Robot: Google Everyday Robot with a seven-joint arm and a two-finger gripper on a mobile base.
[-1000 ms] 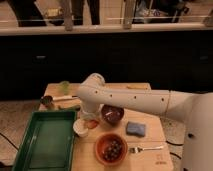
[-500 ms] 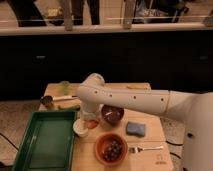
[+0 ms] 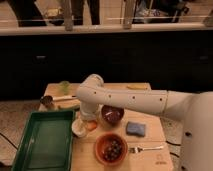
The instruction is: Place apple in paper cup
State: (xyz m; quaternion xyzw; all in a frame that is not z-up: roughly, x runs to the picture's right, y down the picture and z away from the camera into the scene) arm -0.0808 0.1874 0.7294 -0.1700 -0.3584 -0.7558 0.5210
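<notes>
The small white paper cup (image 3: 78, 128) stands on the wooden table just right of the green tray. The apple (image 3: 92, 126), red-orange, sits right beside the cup on its right, touching or nearly touching it; I cannot tell whether it rests on the table. My white arm reaches in from the right and bends down over both. The gripper (image 3: 88, 119) hangs directly above the apple and the cup's right rim, mostly hidden by the wrist.
A green tray (image 3: 45, 142) lies at the left. A dark maroon bowl (image 3: 113, 114) stands right of the apple, an orange-brown bowl (image 3: 110, 148) in front. A blue sponge (image 3: 136, 129), a fork (image 3: 147, 148) and a metal cup (image 3: 47, 102) are nearby.
</notes>
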